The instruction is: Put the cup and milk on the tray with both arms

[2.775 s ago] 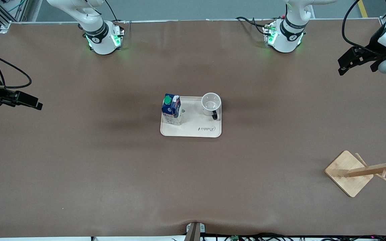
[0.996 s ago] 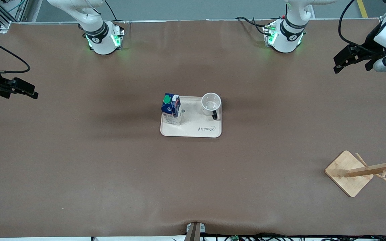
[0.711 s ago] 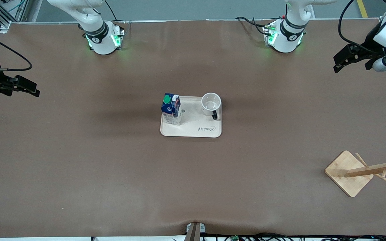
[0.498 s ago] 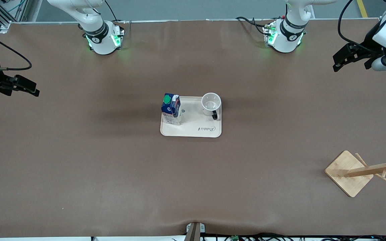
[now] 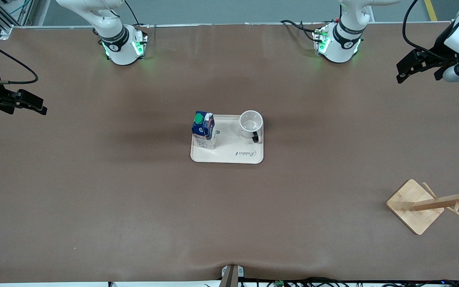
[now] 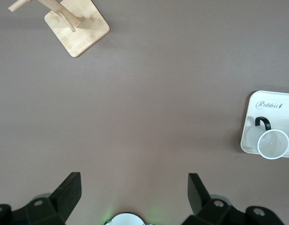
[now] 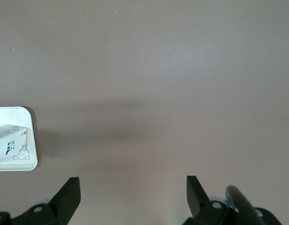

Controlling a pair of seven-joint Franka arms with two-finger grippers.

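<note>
Brown tabletop, load done: milk (image 5: 204, 129) and cup (image 5: 251, 123) stand upright on the tray (image 5: 229, 155) at mid-table.
Keep the right gripper (image 5: 30, 106) high at its table end, fingers spread and empty; likewise the left gripper (image 5: 410, 68). Wooden rack (image 5: 422, 205) lies near the left arm's front corner, clear.
</note>
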